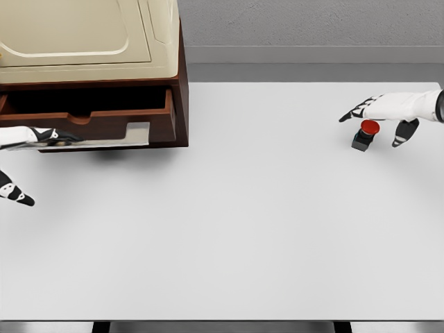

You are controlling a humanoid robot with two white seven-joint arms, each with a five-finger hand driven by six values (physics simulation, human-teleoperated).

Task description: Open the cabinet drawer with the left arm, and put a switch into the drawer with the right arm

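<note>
A dark wooden cabinet (pixel 180 83) stands at the table's far left, with a cream appliance on top. Its drawer (pixel 90 116) is pulled partly out and shows a dark inside. My left hand (pixel 52 137) comes in from the left edge, its fingers hooked over the silver drawer handle (pixel 118 141) and the thumb hanging low and apart. At the far right, a black switch with a red button (pixel 365 133) stands on the table. My right hand (pixel 378 123) hovers just over it, with its fingers spread on either side and not closed on it.
The white table (pixel 229 222) stretches wide between the cabinet and the switch. Its front edge runs along the bottom of the view. A grey wall stands behind the table.
</note>
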